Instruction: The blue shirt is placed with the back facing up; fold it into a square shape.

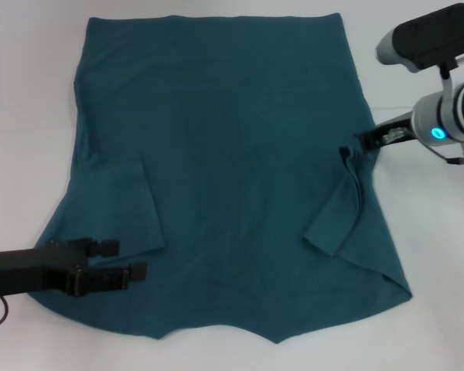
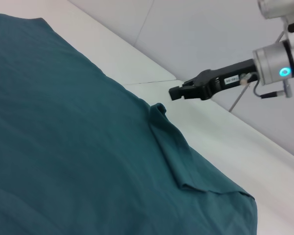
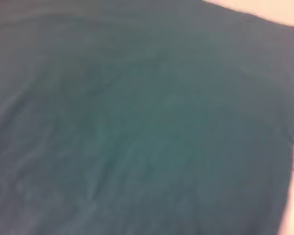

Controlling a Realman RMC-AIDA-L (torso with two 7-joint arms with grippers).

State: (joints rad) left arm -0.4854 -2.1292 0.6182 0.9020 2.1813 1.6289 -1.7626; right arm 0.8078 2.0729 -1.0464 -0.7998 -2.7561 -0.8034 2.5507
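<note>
1. The blue shirt point(image 1: 232, 154) lay flat on the white table point(image 1: 23, 93), both sleeves folded inward – no print or readable label.
2. Left gripper point(image 1: 127, 260) hovered over the shirt's left sleeve, fingers apart, holding nothing.
3. Right gripper point(image 1: 348, 151) was at the shirt's right edge – fingers looked closed, not clearly pinching fabric.
</note>
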